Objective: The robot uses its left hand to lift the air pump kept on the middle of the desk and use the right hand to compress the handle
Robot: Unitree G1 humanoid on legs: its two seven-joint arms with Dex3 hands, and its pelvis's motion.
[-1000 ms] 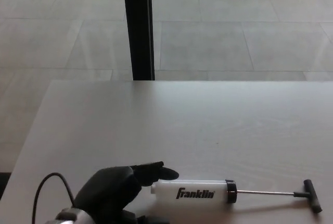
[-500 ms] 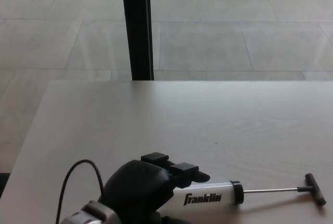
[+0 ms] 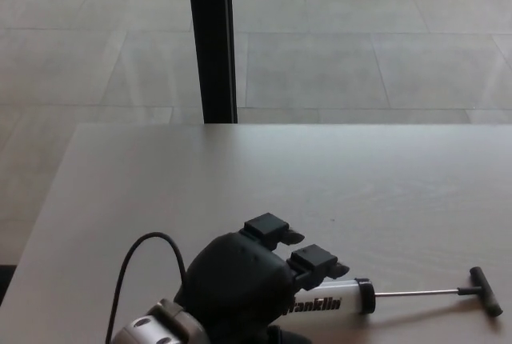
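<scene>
You had the pale desk filling the lower part of the head view, with tiled floor and a dark post beyond its far edge. The air pump lay flat near the desk's near edge, not at its middle, with its long axis running almost straight left to right across the robot's front.

Your left hand sat over the barrel's left end, so the pump stretched away to the right of the palm. That hand was the only one near it; your right hand did not show at all. The two fingers stood raised and spread above the white barrel, and the thumb was hidden beneath, so I could not tell whether you had a hold or were only hovering over it. The pump cast a contact shadow on the desk and looked, to my judgement, not yet lifted.

The pump pointed right: black collar, then the thin rod drawn fully out, then the T-handle well apart from your left hand, on the side where your right hand would come in.
</scene>
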